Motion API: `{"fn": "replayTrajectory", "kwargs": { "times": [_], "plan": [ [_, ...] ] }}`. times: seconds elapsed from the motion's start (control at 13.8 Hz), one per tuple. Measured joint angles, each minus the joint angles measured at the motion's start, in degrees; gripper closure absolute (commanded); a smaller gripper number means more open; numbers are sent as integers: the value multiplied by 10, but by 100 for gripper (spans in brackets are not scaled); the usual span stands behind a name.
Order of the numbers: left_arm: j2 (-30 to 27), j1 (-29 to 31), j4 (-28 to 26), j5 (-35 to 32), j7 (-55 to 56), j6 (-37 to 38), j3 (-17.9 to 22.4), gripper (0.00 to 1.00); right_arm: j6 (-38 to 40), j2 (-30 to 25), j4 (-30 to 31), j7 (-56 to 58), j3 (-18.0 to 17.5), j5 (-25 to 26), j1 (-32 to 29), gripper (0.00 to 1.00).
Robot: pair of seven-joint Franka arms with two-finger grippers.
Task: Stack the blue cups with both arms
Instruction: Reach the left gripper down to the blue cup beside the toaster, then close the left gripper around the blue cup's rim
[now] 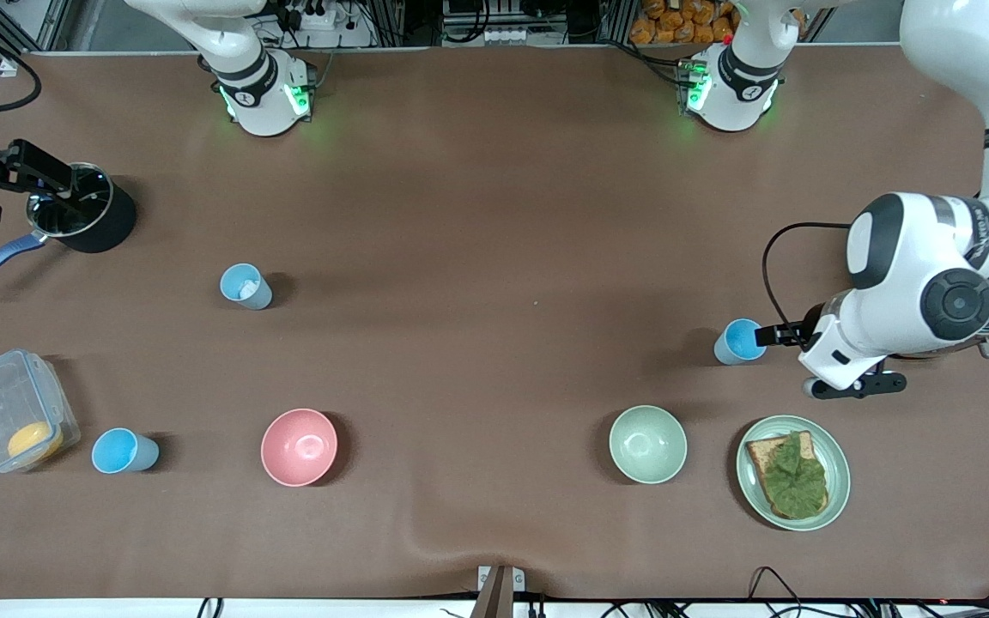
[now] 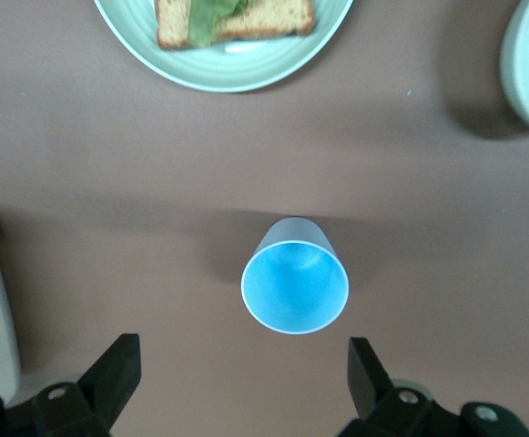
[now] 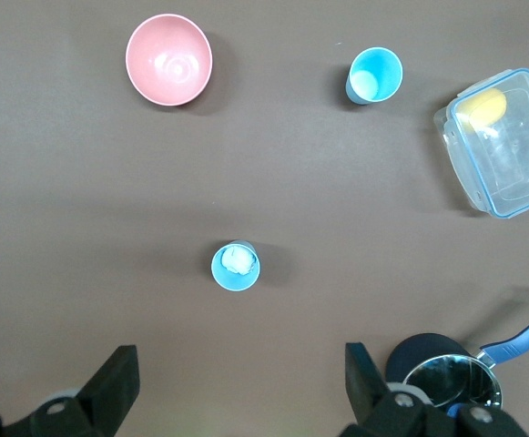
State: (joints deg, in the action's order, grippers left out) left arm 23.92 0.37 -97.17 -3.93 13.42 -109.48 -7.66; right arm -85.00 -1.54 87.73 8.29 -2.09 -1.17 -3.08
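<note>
No stacking has been done so far: three blue cups stand upright and well apart on the table, none inside another.

The left gripper (image 2: 237, 382) is held well above the tabletop near the first cup (image 1: 737, 342), toward the left arm's end of the table. Its jaws are spread wide and nothing is held. In the left wrist view this cup (image 2: 295, 286) is seen ahead of the fingertips and roughly centred on the gap between them, not yet enclosed. A plate with toast and a leaf (image 1: 793, 471) and a pale green bowl (image 1: 647, 444) lie near it.

The right gripper (image 3: 237, 387) is held high over the table near a black saucepan (image 1: 82, 217), with its jaws likewise fully spread and empty. The second cup (image 3: 236, 266), which has something pale inside, is seen ahead of the open jaws, near the middle of the gap but well below. The third cup (image 3: 373, 76) stands well away from those jaws, near a clear lidded box (image 3: 503, 142) and a pink bowl (image 3: 168, 59).

Judged from this, the task is at its very start: each arm appears lined up on a cup, while every grasp, lift and nesting remains to be done.
</note>
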Motion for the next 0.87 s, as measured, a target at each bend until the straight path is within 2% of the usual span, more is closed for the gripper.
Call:
{"fn": "replayTrajectory", "kwargs": {
  "times": [0.29,0.73,0.8,0.87],
  "plan": [
    [15,3,-43,0,0,-47,0,0,0,0,0,0,0,0,0,0],
    [48,10,-62,0,0,-76,1,0,1,2,0,0,0,0,0,0],
    [52,10,-63,0,0,-79,1,5,1,2,0,0,0,0,0,0],
    [55,10,-64,0,0,-82,1,16,1,3,0,0,0,0,0,0]
  ]
}}
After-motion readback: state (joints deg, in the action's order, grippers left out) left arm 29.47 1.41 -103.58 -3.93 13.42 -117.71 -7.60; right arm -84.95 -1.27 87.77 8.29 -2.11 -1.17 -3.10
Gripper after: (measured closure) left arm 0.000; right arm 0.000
